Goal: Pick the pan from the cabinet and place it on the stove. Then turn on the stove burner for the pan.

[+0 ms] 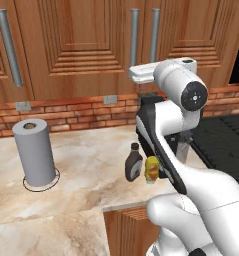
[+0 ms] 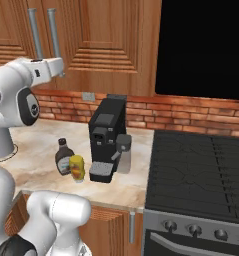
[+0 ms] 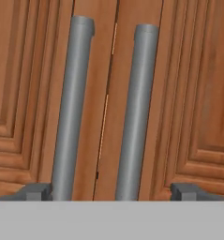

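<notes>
The cabinet (image 3: 24,84) is shut: its two reddish-brown raised-panel doors meet between two long grey bar handles (image 3: 73,108). My gripper (image 3: 112,192) is open right in front of them, one dark fingertip (image 3: 36,191) outside each bar, so both bars lie between the tips. From the base the white hand (image 1: 143,72) reaches up to the same doors (image 1: 86,45). The pan is hidden. The stove (image 2: 201,170), black with a grated top, lies to the right, its grey knobs (image 2: 193,230) along the front.
On the marble counter stand a black coffee machine (image 2: 107,135), a brown bottle (image 2: 64,156), a small yellow bottle (image 2: 77,167) and a grey paper towel roll (image 1: 35,150). A black microwave (image 2: 206,45) hangs above the stove.
</notes>
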Controlling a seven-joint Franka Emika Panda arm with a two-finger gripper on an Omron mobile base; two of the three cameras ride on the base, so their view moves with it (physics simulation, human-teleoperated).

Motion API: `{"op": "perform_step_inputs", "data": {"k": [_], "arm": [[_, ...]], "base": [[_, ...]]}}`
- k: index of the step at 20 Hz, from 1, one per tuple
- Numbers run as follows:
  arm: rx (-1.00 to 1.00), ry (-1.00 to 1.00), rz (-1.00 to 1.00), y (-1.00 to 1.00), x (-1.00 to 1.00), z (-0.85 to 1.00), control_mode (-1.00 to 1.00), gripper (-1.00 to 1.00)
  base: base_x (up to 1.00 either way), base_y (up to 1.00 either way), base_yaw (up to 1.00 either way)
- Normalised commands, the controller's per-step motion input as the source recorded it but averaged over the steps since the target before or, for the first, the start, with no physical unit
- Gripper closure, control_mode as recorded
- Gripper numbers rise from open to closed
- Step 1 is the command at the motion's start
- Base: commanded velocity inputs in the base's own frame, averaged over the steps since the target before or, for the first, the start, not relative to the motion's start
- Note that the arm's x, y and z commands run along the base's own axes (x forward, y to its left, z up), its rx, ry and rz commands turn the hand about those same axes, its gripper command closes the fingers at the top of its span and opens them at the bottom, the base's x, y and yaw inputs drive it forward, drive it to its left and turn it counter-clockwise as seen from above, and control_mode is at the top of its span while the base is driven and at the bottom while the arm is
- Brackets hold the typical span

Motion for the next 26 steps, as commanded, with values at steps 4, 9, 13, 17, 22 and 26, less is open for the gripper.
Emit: {"op": "perform_step_inputs", "data": {"k": [4, 9, 13, 17, 22, 26], "arm": [[0.01, -0.14, 0.04, -0.01, 0.31, 0.18, -1.00, -1.00], [0.05, -0.12, 0.05, -0.08, 0.30, 0.03, -1.00, -1.00], [0.03, -0.11, 0.05, -0.26, 0.12, 0.00, -1.00, -1.00], [0.00, -0.10, 0.01, -0.24, 0.02, -0.01, -1.00, -1.00], [0.00, -0.07, 0.00, -0.10, 0.01, 0.00, -1.00, -1.00], [0.00, -0.04, 0.00, 0.00, 0.04, 0.00, -1.00, -1.00]], "base": [[0.00, 0.00, 0.00], [0.00, 0.00, 0.00], [0.00, 0.00, 0.00], [0.00, 0.00, 0.00], [0.00, 0.00, 0.00], [0.00, 0.00, 0.00]]}}
